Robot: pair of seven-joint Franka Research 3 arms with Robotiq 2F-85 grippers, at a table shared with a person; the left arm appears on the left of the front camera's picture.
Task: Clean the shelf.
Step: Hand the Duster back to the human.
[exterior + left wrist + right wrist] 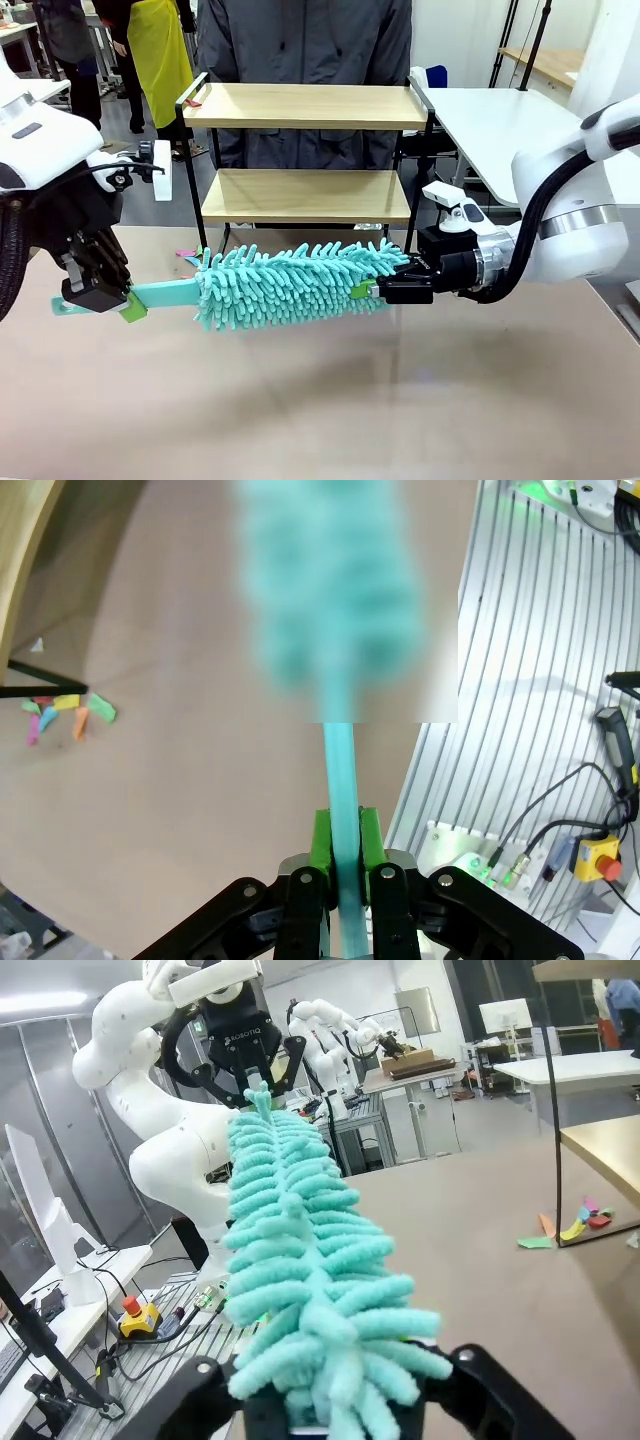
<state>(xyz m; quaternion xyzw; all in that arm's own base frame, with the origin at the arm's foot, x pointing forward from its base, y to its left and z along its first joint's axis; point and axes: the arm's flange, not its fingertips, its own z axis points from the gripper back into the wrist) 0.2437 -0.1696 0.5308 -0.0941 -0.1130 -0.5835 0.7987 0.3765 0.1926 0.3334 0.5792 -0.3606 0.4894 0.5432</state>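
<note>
Spanning the gap between both arms, a teal chenille duster (290,283) hangs level above the table (320,400), just in front of the shelf (305,150) at the table's far edge. The left gripper (98,292) pinches its thin flat handle (342,780) between green pads; the right gripper (385,290) is clamped on the fluffy tip. It looks light and soft, so the stiff handle is the surer hold. The shelf's wooden boards seem rigid and light, and may slide if pushed.
</note>
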